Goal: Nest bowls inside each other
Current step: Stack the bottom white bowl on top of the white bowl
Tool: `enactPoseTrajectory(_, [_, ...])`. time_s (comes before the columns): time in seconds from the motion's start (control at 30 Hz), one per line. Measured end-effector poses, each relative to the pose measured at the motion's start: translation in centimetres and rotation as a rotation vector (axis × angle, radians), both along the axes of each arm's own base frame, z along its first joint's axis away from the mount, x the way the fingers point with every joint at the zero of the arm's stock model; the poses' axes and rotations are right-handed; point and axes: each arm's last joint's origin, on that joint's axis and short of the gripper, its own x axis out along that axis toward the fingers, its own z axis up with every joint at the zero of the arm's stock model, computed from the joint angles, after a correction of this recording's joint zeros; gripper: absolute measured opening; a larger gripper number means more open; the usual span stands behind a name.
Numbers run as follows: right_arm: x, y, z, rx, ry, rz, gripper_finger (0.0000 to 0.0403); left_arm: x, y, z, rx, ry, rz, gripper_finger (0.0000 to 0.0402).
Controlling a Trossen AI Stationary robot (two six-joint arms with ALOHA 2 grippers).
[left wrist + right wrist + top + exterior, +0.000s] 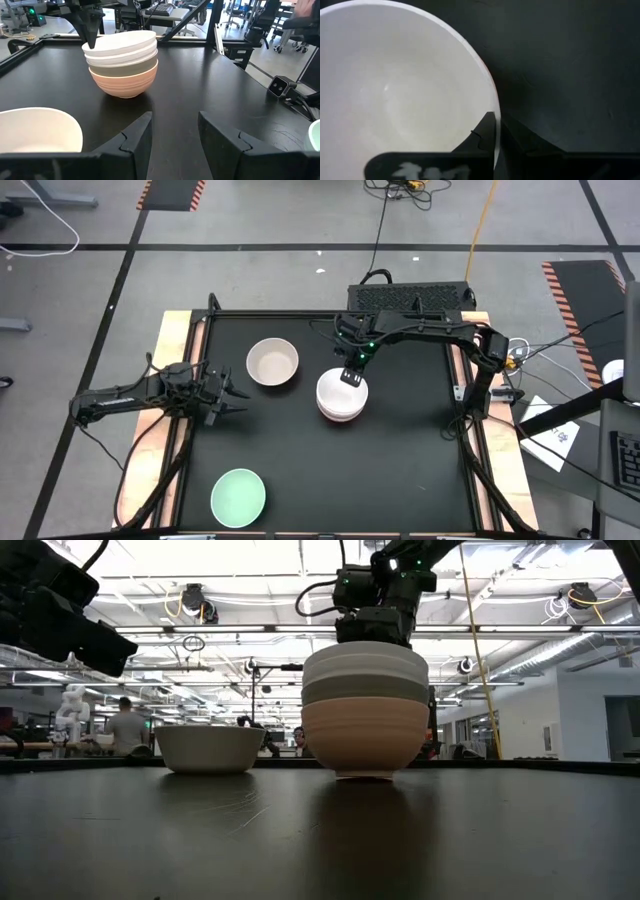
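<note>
stack of 4 nested bowls [342,397], right gripper [350,376] pinching top rim

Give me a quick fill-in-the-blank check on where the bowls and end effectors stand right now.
1. The right end effector is shut on the rim of the top ____ bowl of the stack.
2. The stack's bottom bowl is ____ in colour.
3. The mint green bowl sits alone, nearest the ____ arm's side.
4. The left end effector is ____, holding nothing.

Answers: white; salmon-orange; left; open
</note>
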Motion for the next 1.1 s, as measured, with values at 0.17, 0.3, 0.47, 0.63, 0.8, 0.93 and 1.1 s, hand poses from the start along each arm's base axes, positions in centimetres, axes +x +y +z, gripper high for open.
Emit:
enactPoseTrajectory(0.17, [0.1,0.0,0.0,-0.008,-0.004,0.003,0.0004,0.0,0.0,0.0,0.000,0.001,0.000,0.0159])
enactPoseTrajectory(0.3, [0.2,0.0,0.0,-0.018,-0.016,0.009,0.0007,0.0,0.0,0.0,0.000,0.000,0.000,0.0159])
enactPoseTrajectory(0.47, [0.3,0.0,-0.2,-0.026,-0.015,0.005,0.0022,0.0,0.0,0.0,0.000,0.001,0.000,0.0159])
enactPoseTrajectory(0.63, [0.3,0.1,-0.2,-0.026,-0.014,0.005,0.0038,0.0,0.0,0.0,0.000,0.002,0.000,0.0159])
enactPoseTrajectory(0.8, [0.9,0.8,-0.1,-0.030,-0.048,0.015,0.0060,0.0,0.0,0.0,0.001,0.002,0.000,0.0159])
enactPoseTrajectory(0.93, [1.2,1.3,-0.1,-0.032,-0.062,0.026,0.0074,0.0,0.0,0.0,0.001,0.002,0.000,0.0159])
enactPoseTrajectory(1.1, [1.3,1.4,0.3,-0.037,-0.083,0.023,0.0085,0.0,0.0,0.0,0.003,0.001,0.000,0.0159])
